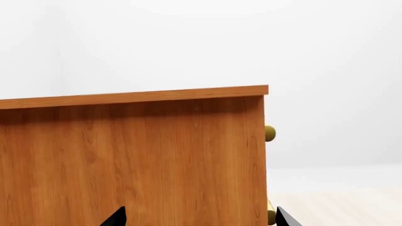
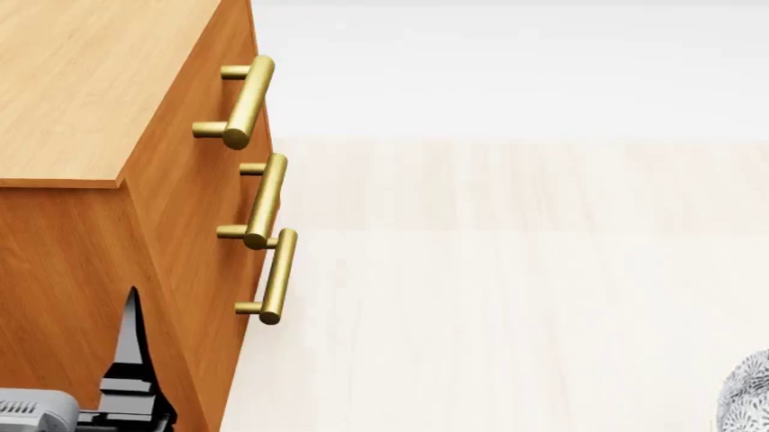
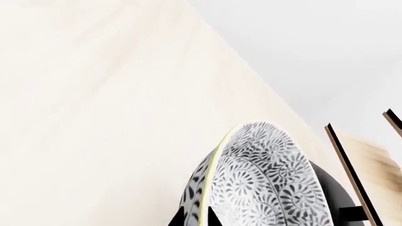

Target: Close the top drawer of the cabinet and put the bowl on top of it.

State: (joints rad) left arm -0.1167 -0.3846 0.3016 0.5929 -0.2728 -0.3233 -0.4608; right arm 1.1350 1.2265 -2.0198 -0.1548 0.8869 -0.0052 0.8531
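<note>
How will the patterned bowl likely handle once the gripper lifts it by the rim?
The bowl looks like glazed ceramic, so probably rigid, fairly heavy for its size, and slick. The right gripper appears to straddle the thin rim at one edge, so the bowl may swing or slip. It already sits tilted in the right wrist view. Likely to chip if dropped.

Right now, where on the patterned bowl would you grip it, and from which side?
Grip the bowl by its thin rim, one jaw inside and one outside. In the right wrist view it stands tilted on edge against a dark stand, so the rim edge facing the camera is the free side to approach.
</note>
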